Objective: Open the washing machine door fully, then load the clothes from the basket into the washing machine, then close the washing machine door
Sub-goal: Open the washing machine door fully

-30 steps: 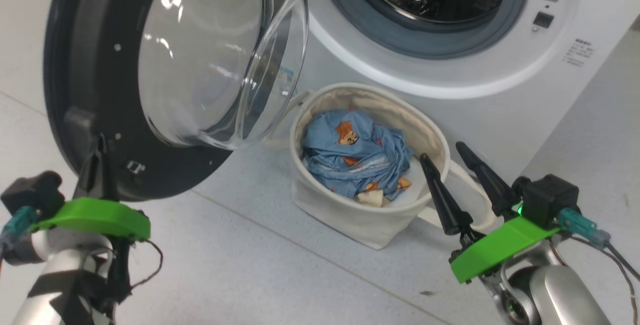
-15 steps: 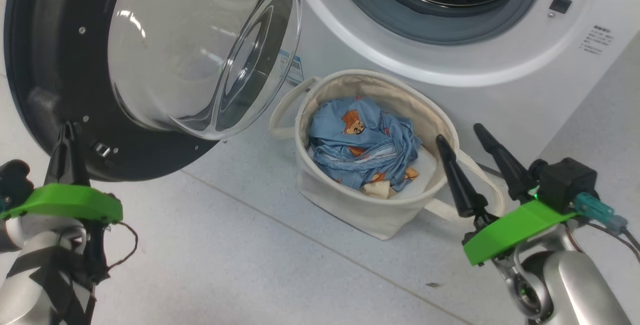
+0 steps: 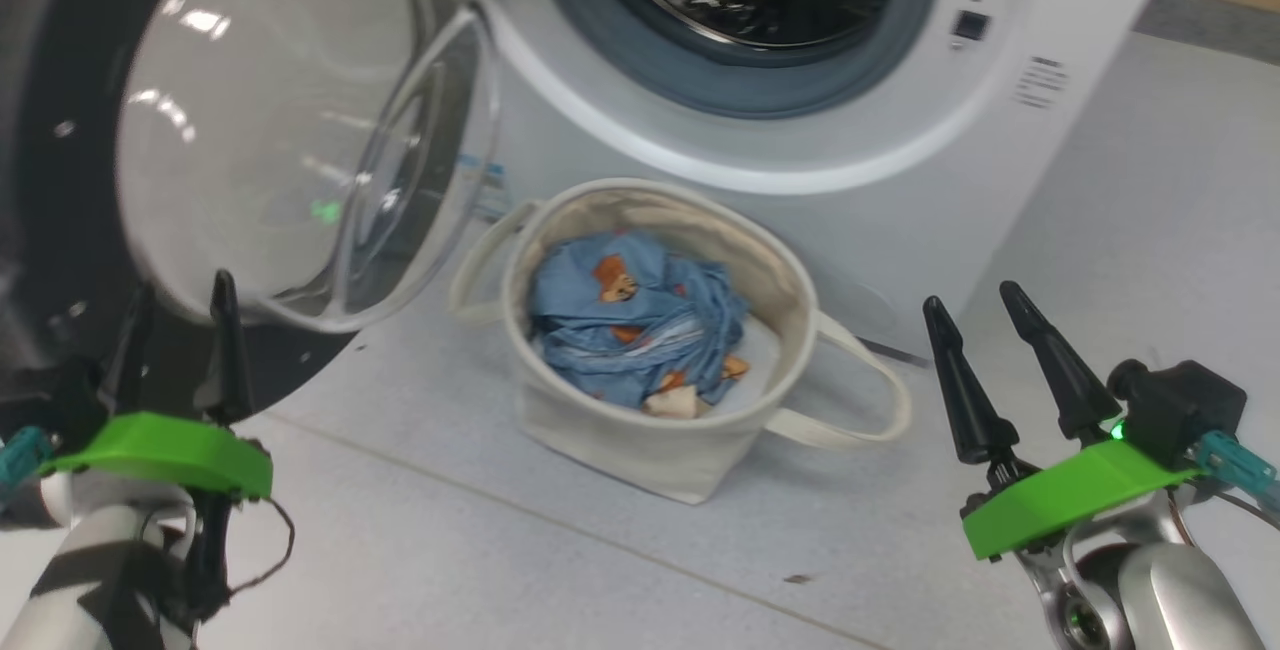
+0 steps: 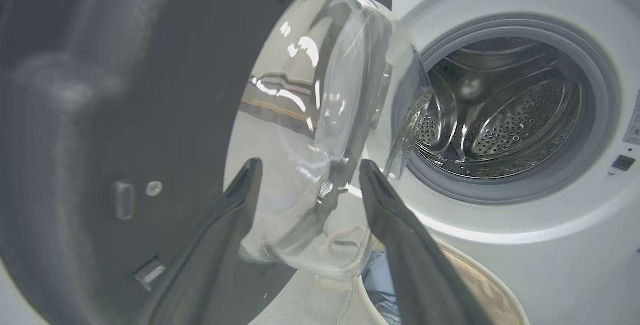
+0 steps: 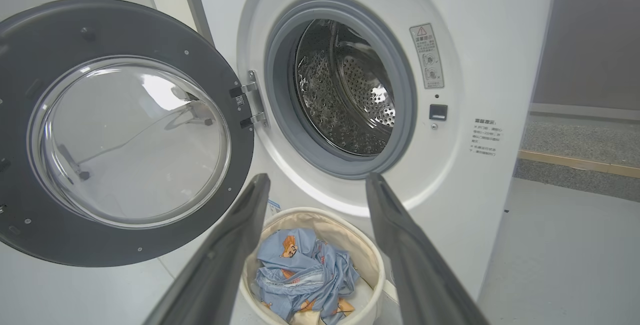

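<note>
Only one basket [image 3: 620, 445] sits before one washing machine [image 3: 950, 190]

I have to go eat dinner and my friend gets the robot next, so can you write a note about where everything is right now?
Left gripper: fingers open, empty, by the washing machine door.
Right gripper: fingers open, empty, to the right of the basket.
The door stands wide open. The clothes lie in the basket, on the floor before the washing machine. No clothes seen in the drum.
Done: door opened.
Left: load the clothes into the drum, close the door.
</note>
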Robot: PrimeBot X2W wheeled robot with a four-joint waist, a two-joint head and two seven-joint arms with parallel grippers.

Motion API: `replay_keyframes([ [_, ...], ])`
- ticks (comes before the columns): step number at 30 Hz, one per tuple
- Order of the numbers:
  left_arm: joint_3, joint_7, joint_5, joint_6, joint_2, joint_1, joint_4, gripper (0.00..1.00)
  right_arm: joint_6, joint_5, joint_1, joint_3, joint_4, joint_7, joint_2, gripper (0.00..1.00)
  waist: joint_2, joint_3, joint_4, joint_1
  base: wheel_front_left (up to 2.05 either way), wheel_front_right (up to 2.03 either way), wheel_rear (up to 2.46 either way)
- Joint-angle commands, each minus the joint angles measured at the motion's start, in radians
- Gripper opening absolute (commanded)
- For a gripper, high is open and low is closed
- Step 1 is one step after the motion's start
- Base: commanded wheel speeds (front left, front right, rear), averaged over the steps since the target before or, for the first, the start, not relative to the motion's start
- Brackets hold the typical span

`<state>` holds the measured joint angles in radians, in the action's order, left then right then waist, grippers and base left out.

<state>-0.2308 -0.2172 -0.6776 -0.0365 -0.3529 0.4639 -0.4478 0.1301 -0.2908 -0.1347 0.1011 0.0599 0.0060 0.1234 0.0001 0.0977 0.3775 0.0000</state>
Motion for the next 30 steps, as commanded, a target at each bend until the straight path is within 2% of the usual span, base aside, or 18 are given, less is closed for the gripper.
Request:
replay_keyframes([
  [1, 0.033, 0.004, 0.006, -0.004, -0.053, 0.015, 0.044, 1.00, 0.001, 0.005, -0.012, 0.014, 0.043, -0.014, -0.006, 1.00, -0.0001, -0.013, -0.061, 0.0000, 0.00, 0.00, 0.00],
  [10, 0.036, 0.033, 0.015, 0.008, -0.114, -0.073, 0.209, 1.00, 0.001, -0.006, -0.002, 0.009, 0.040, -0.031, -0.015, 1.00, -0.0001, -0.033, -0.255, 0.0000, 0.00, 0.00, 0.00],
  [14, 0.041, 0.033, 0.026, 0.007, -0.149, -0.098, 0.238, 1.00, 0.001, -0.011, -0.011, 0.022, 0.029, -0.042, -0.019, 1.00, -0.0001, -0.031, -0.332, 0.0000, 0.00, 0.00, 0.00],
  [18, 0.041, 0.081, 0.019, 0.014, -0.177, -0.123, 0.241, 1.00, 0.001, -0.019, -0.019, 0.035, 0.007, -0.054, -0.019, 1.00, -0.0001, -0.033, -0.397, 0.0000, 0.00, 0.00, 0.00],
  [25, 0.062, 0.114, 0.002, 0.032, -0.218, -0.179, 0.253, 1.00, 0.001, -0.038, -0.031, 0.046, -0.038, -0.072, -0.002, 1.00, -0.0001, -0.046, -0.467, 0.0000, 0.00, 0.00, 0.00],
  [30, 0.068, 0.117, -0.013, 0.019, -0.236, -0.221, 0.280, 1.00, 0.001, -0.050, -0.034, 0.037, -0.060, -0.084, 0.010, 1.00, -0.0001, -0.060, -0.480, 0.0000, 0.00, 0.00, 0.00],
])
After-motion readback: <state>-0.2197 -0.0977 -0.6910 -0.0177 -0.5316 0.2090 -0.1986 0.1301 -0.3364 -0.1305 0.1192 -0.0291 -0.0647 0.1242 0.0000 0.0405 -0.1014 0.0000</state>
